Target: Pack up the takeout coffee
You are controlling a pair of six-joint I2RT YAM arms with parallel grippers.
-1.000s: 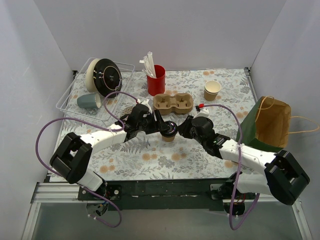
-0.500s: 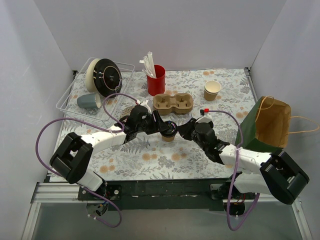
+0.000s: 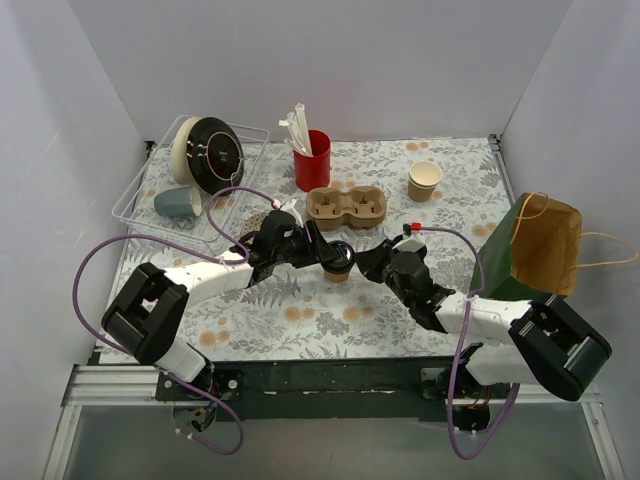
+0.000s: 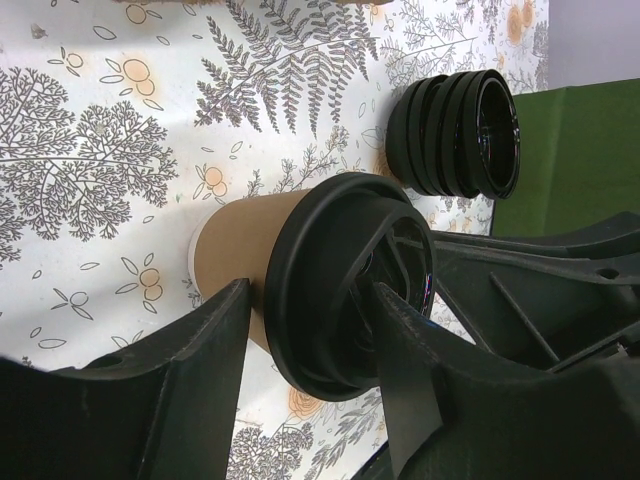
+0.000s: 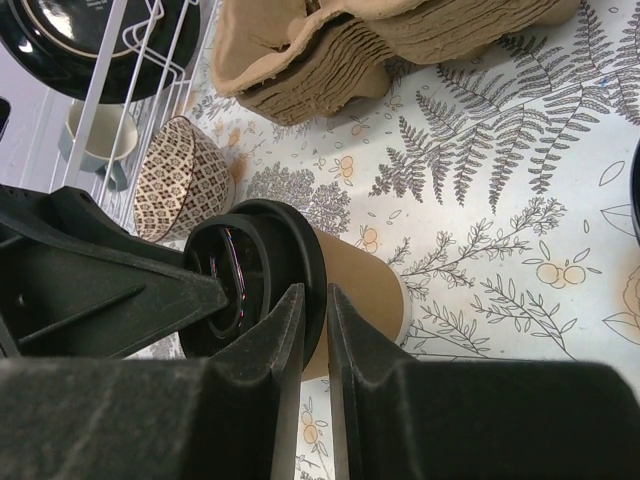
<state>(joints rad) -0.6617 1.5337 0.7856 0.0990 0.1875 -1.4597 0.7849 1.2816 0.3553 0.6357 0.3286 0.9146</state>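
Observation:
The takeout coffee [image 3: 339,270] is a brown kraft cup with a black lid and stands on the floral mat at mid table. My left gripper [image 3: 333,258] reaches in from the left. In the left wrist view [image 4: 312,300] its fingers sit one at the side of the cup [image 4: 240,240], one over the top of the lid [image 4: 350,280], and grip it. My right gripper [image 3: 366,263] comes in from the right. In the right wrist view [image 5: 315,305] its fingers are nearly together on the lid's rim [image 5: 312,262], with the cup body [image 5: 365,290] behind.
A stack of kraft cup carriers [image 3: 346,205] lies just behind the cup. A stack of black lids [image 4: 460,135] is beside it. A green paper bag [image 3: 545,245] stands at the right, with a tan lidless cup [image 3: 424,180] behind it. A red cup [image 3: 312,160] stands behind the carriers. A wire rack [image 3: 135,195] with a mug [image 3: 177,202] is at the left, with a patterned bowl [image 5: 180,190] nearby.
The right arm has drawn lower and its gripper has turned slightly against the lid. The left gripper and the cup have stayed in place.

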